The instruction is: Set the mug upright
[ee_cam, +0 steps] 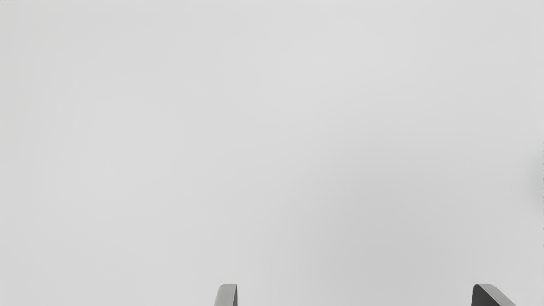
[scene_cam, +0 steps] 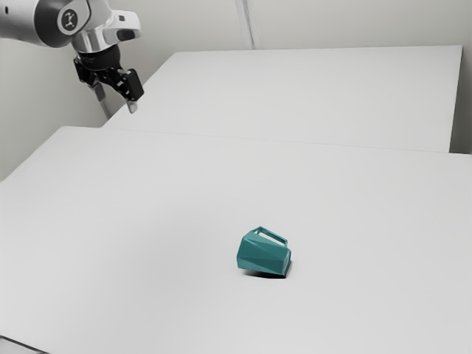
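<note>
Pincer (scene_cam: 116, 102) wide, nothing between its fingers; mug (scene_cam: 263, 255) on its side on the counter (scene_cam: 147, 221), below and well apart from the pincer. Hazard: an off-centre approach could nudge the mug, rolling it away

A broad, smooth white counter (scene_cam: 133, 243) lay before a flat, pale four-sided surface (scene_cam: 310, 96); plain light-grey walls (scene_cam: 354, 22), bearing a narrow vertical grey strip (scene_cam: 248, 22), stood behind under soft light.

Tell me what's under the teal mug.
White tabletop and a dark shadow show along the lower edge of the mug. Directly beneath it: covered, can't tell.
</note>
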### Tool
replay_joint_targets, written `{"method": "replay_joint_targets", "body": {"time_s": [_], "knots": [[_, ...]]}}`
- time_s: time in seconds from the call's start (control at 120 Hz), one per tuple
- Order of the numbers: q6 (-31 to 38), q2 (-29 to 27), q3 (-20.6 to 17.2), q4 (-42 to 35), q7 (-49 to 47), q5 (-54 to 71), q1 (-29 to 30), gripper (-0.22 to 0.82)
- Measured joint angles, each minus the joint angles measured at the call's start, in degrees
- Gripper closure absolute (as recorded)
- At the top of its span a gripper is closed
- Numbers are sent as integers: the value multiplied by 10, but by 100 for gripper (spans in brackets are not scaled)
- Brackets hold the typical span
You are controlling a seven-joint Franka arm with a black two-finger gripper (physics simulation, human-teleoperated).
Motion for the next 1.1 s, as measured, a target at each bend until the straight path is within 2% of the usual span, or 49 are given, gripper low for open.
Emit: {"method": "replay_joint_targets", "body": {"time_s": [0.2, 0.35, 0.567, 0.733, 1.1], "knots": [[12, 7, -4, -3, 7, -1, 0, 0], [41, 38, -3, -19, 12, -22, 1, 0], [69, 77, 3, -80, 10, -199, 11, 0], [79, 110, 7, -123, 1, -317, 41, 0], [100, 207, 7, -132, -17, -421, 33, 0]]}}
